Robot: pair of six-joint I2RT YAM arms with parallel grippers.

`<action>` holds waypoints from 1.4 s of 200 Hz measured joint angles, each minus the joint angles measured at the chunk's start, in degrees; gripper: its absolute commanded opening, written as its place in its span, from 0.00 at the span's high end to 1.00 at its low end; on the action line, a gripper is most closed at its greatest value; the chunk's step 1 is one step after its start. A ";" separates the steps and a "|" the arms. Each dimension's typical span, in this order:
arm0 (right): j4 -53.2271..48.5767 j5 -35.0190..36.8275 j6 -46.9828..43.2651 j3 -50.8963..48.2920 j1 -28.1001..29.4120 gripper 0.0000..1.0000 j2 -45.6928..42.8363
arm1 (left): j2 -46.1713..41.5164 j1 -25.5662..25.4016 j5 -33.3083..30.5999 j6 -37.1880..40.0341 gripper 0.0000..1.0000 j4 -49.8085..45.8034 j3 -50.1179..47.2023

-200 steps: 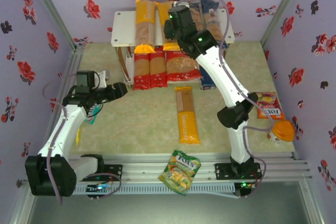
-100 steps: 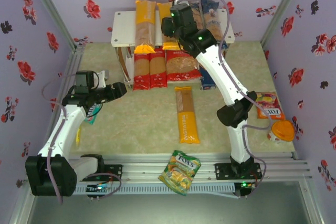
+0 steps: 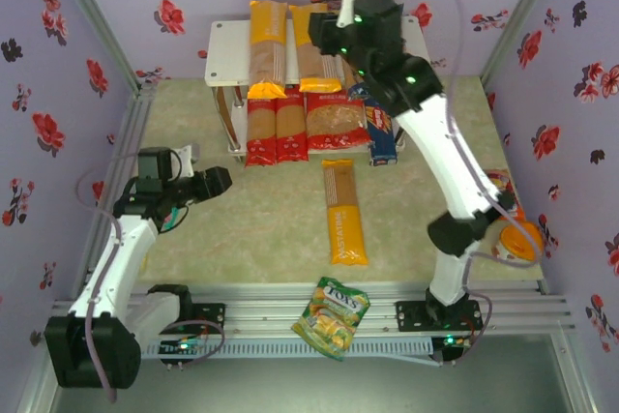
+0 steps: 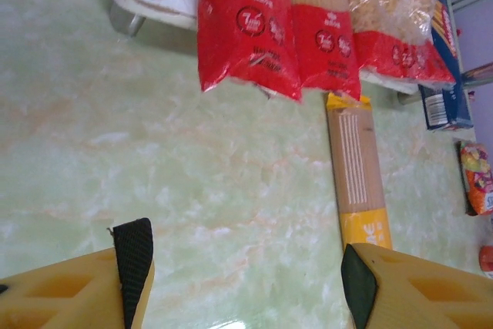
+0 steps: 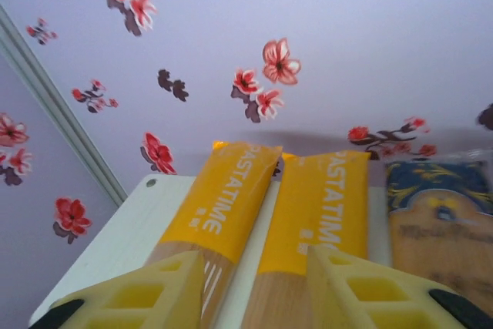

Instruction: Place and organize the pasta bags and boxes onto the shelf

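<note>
Right fingers (image 5: 139,290) hang apart, empty, above the shelf's (image 3: 224,50) top board. Left fingers (image 4: 85,290) are apart, empty, left-front of the shelf. One yellow spaghetti pack (image 3: 345,210) lies on the desk (image 3: 261,229) before the shelf. Judged step: between placements. Next move: grip that pack across its middle.

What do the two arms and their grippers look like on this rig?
The left arm and right arm have white links, black joint housings with small green lights, and pale looping cables. The left gripper and right gripper have yellow, hollow-ribbed fingers with black pads.
</note>
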 measured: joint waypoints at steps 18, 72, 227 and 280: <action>1.11 -0.09 -1.01 -11.87 0.68 0.59 -12.28 | -2.62 -0.92 -1.49 -1.11 0.36 0.70 -2.78; -5.31 -4.50 2.10 -46.84 8.55 0.59 -41.77 | -2.82 -9.29 -8.94 -4.72 0.37 2.38 -8.28; 1.79 -12.41 25.51 -90.36 3.39 0.14 -25.55 | -1.53 -15.26 -15.93 -10.84 0.32 5.03 -9.88; 5.07 -13.03 22.08 -82.23 1.92 0.14 -13.90 | -1.42 -15.28 -16.00 -10.75 0.31 4.81 -9.86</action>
